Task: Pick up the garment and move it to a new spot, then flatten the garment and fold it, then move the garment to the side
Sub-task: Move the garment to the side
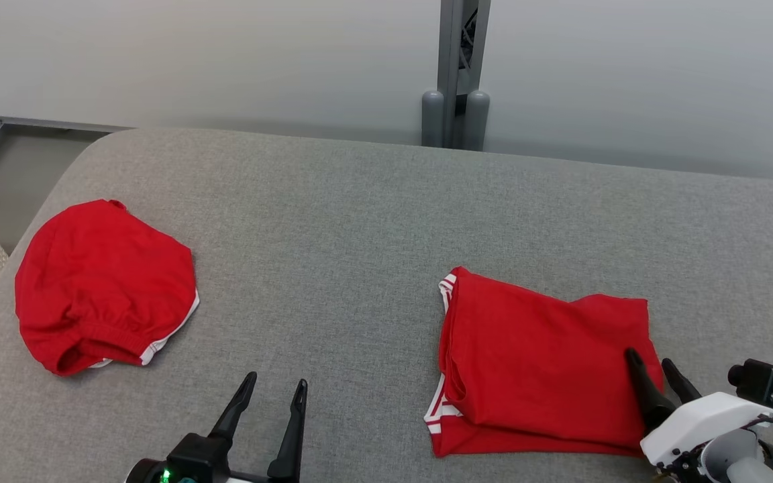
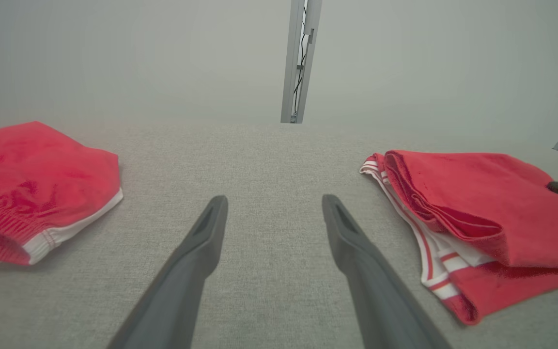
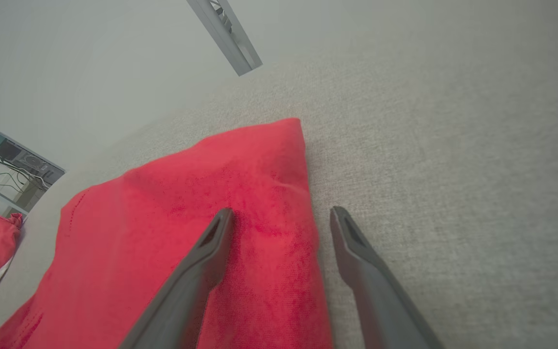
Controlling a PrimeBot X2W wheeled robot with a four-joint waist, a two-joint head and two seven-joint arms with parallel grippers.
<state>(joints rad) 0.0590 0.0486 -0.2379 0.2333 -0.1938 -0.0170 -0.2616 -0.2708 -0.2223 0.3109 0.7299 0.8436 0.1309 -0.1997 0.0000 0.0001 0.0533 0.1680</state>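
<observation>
Soft, light folded red garment (image 1: 547, 362): pinch all layers at its 4 o'clock edge; your right gripper (image 1: 648, 357) and left gripper (image 1: 276, 380) both gape empty.

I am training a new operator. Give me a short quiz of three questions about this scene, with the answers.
1. True or false: the left gripper is shut on the crumpled garment.
2. Where is the open right gripper? A) at the right edge of the folded garment; B) over the crumpled garment; C) beside the left gripper.
3. Fill in: ___ red garments lie on the grey surface.
Key: 1 false; 2 A; 3 two.
</observation>
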